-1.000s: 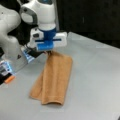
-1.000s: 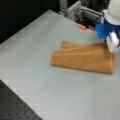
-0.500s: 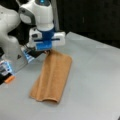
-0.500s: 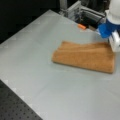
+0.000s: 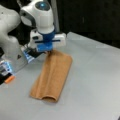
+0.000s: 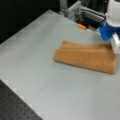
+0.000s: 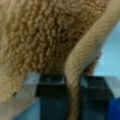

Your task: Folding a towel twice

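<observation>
One folded towel (image 5: 53, 75) edge in end effector (image 7: 72, 92) grip.

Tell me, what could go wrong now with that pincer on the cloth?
The pincer pinches only a thin hemmed edge of the orange-brown terry towel, so the cloth might slip free. The towel already lies folded into a long strip on the grey table; a tug could drag it sideways or undo that fold. One end bulges open, so layers may shift.
</observation>
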